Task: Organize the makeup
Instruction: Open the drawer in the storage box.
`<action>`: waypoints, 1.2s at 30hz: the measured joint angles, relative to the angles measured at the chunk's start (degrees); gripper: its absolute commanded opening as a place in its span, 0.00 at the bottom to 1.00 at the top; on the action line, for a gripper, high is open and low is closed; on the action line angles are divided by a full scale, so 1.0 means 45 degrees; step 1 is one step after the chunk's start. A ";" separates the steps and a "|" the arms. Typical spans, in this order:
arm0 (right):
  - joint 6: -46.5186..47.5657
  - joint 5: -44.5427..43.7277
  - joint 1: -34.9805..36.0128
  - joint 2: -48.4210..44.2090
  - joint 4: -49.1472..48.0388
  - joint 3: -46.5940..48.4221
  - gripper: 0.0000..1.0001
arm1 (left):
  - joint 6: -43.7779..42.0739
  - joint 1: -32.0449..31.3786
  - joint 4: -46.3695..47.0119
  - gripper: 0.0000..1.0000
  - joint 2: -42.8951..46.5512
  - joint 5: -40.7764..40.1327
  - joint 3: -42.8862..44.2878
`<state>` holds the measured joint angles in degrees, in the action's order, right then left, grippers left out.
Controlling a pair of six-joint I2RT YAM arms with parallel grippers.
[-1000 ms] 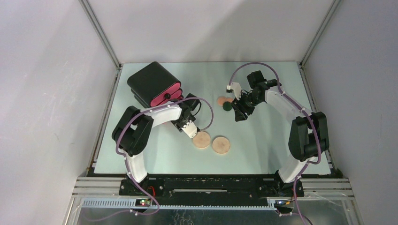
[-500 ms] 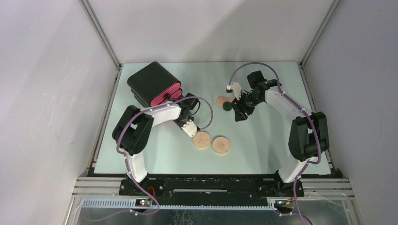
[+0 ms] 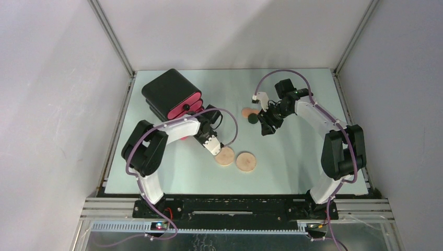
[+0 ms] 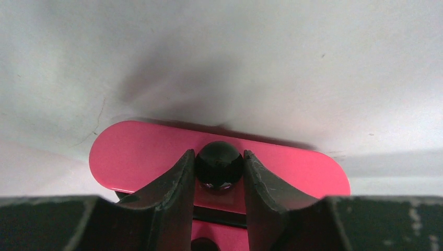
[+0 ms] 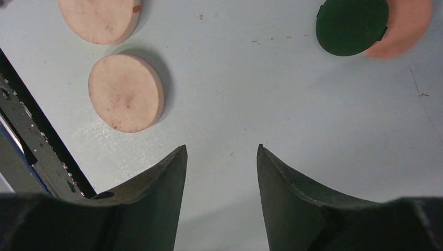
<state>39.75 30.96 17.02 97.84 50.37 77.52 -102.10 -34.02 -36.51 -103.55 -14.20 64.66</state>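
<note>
**Left fingers on the drawer knob, makeup lying out on the surface**

In the left wrist view, the left fingers point(image 4: 184, 170) are clamped on the black knob point(image 4: 219, 163) of a pink drawer front point(image 4: 136, 157), one pad pressed to each side of it. A second pink front with its own knob shows just below, at the bottom edge of the frame. In the top view these drawers belong to the black box point(image 3: 166, 90) in the upper left of the surface point(image 3: 292, 157).

The right fingers point(image 5: 166, 175) stand apart with nothing between them, only bare surface beneath.

The makeup in view is at least five pieces. Two tan discs point(image 3: 224, 155) point(image 3: 245, 161) lie flat, just beside each other, a little below the middle of the top view, and the left arm's wrist is close above the left one. Right of centre in that frame, the dark-green round point(image 5: 351, 25) overlaps the edge of one of the two peach rounds point(image 5: 410, 26), and all three are just left of the right fingers.
</note>
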 measured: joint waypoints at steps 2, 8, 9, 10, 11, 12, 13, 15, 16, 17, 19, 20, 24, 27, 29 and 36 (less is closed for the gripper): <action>0.0000 0.0000 0.0000 0.0005 0.0005 0.0000 0.60 | 0.0165 -0.0214 -0.0029 0.16 0.0107 0.0126 -0.0117; 0.0000 0.0000 0.0005 0.0019 0.0000 0.0000 0.60 | 0.0782 -0.1171 -0.0199 0.17 0.0350 0.0602 -0.0554; 0.0000 0.0000 0.0005 0.0019 0.0005 0.0000 0.60 | 0.0913 -0.1331 -0.0214 0.18 0.0350 0.0656 -0.0622; 0.0000 0.0000 0.0005 0.0019 0.0005 0.0000 0.60 | 0.0962 -0.1443 -0.0219 0.19 0.0359 0.0631 -0.0661; 0.0000 0.0000 0.0005 0.0019 0.0005 0.0000 0.60 | 0.1054 -0.1540 -0.0223 0.20 0.0384 0.0617 -0.0685; 0.0000 0.0000 0.0005 0.0019 0.0005 0.0000 0.60 | 0.1180 -0.1671 -0.0257 0.22 0.0427 0.0661 -0.0690; 0.0000 0.0000 0.0005 0.0019 0.0005 0.0000 0.60 | 0.1287 -0.1734 -0.0272 0.24 0.0461 0.0719 -0.0690; 0.0000 0.0000 0.0005 0.0019 0.0000 0.0000 0.60 | 0.1452 -0.1846 -0.0306 0.28 0.0491 0.0835 -0.0695; 0.0000 0.0000 0.0005 0.0019 0.0000 0.0000 0.60 | 0.1520 -0.1889 -0.0306 0.30 0.0505 0.0869 -0.0695; 0.0000 0.0000 0.0005 0.0019 0.0005 0.0000 0.60 | 0.1622 -0.1948 -0.0311 0.33 0.0520 0.0923 -0.0695; 0.0000 0.0000 0.0005 0.0019 0.0005 0.0000 0.60 | 0.1807 -0.2021 -0.0316 0.47 0.0559 0.1025 -0.0695; 0.0000 0.0000 0.0005 0.0019 0.0000 0.0000 0.60 | 0.1933 -0.2040 -0.0330 0.52 0.0617 0.1171 -0.0695; -0.0049 -0.0078 0.0015 0.0019 -0.0029 0.0000 0.61 | 0.2336 -0.2059 -0.0379 1.00 0.1132 0.1617 -0.0709; -0.0301 -0.0296 0.0044 0.0019 -0.0248 0.0000 0.63 | 0.2691 -0.2059 -0.0393 1.00 0.1836 0.2025 -0.0806; -0.0636 -0.0554 0.0112 0.0024 -0.0573 0.0000 0.66 | 0.3045 -0.2059 -0.0427 1.00 0.2438 0.2433 -0.0855; -0.2050 -0.2142 0.0568 0.0738 -0.1928 0.0165 0.83 | 0.5090 -0.2035 -0.0272 1.00 0.4998 0.4337 -0.1088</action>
<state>30.52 21.32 19.57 101.16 41.69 78.26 -79.20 -43.18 -37.74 -81.06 5.32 59.77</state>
